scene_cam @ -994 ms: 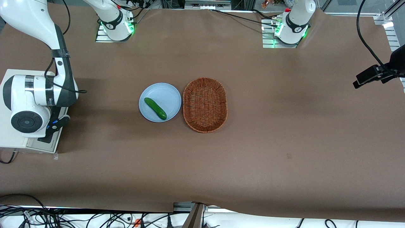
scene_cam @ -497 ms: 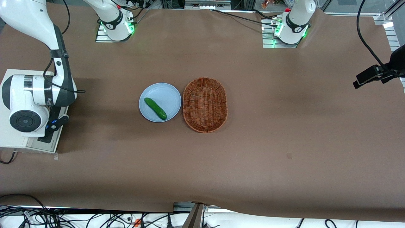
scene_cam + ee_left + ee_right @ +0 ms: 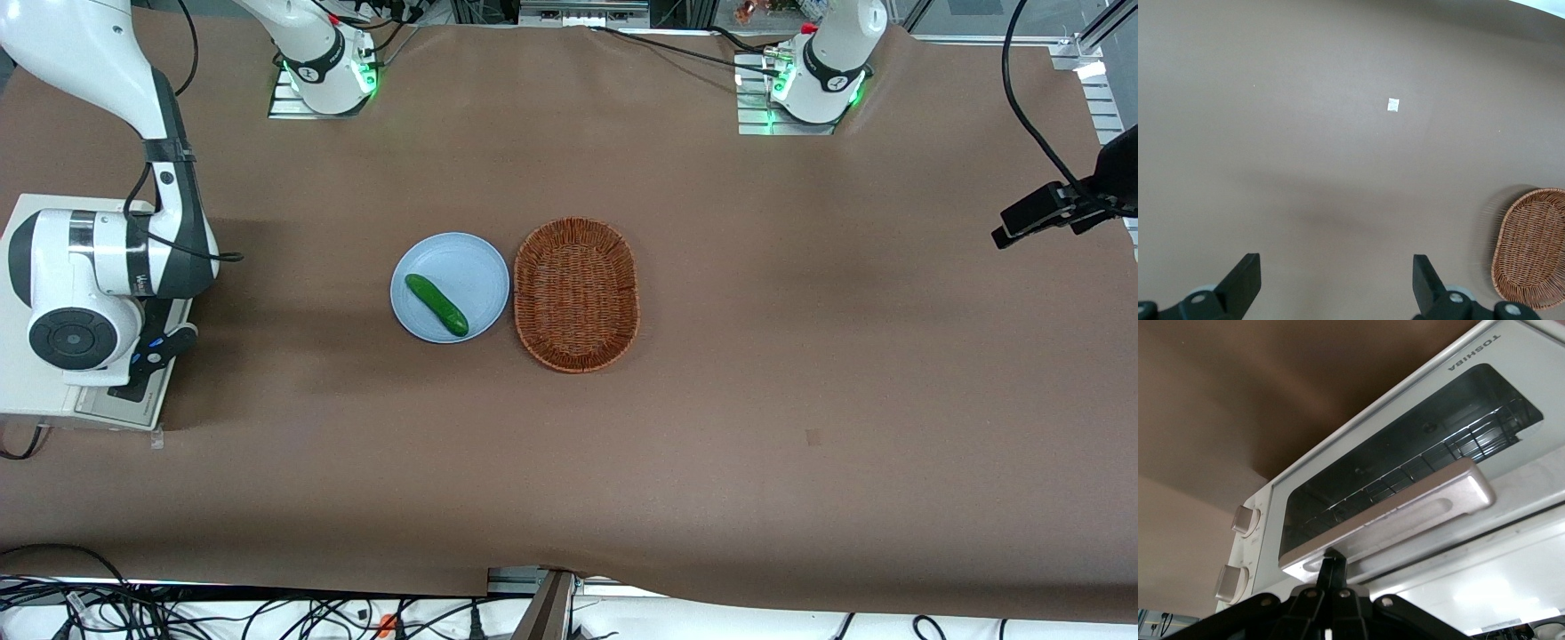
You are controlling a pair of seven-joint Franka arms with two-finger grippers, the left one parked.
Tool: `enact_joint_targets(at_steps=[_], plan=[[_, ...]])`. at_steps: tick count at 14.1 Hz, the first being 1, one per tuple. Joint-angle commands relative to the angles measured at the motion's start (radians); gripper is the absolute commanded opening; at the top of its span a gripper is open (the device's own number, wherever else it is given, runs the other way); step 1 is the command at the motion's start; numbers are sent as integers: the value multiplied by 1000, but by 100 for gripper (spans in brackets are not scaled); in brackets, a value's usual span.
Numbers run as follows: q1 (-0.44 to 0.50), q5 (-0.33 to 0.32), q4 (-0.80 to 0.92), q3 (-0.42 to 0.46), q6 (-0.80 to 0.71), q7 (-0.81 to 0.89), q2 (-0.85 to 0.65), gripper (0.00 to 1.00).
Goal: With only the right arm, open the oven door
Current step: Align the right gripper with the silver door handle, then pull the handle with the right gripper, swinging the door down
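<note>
Oven door (image 3: pixel 1405 453) marked TOSHIBA, gripper (image 3: pixel 1332 568) at handle (image 3: pixel 1395 517).

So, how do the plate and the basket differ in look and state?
The plate is round, smooth and pale blue; the basket is oval, woven and brown. The plate holds a cucumber; the basket holds nothing. Both lie flat on the table, side by side. The end effector is at the oven door.

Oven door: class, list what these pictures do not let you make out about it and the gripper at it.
- Front view: the right arm covers most of the oven door, so whether it is ajar is hidden.
- Right wrist view: the gripper sits at the bar handle; its own body hides any contact.
- Right wrist view: the two knobs show edge-on, so their settings are unreadable.
</note>
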Motion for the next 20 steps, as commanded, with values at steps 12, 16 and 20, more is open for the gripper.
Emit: enact_joint_targets(at_steps=[12,16,20], plan=[[31,170,-25,6,95,124,51,0],[31,244,-25,6,109,165,65,0],[30,353,-25,6,109,197,79,0]])
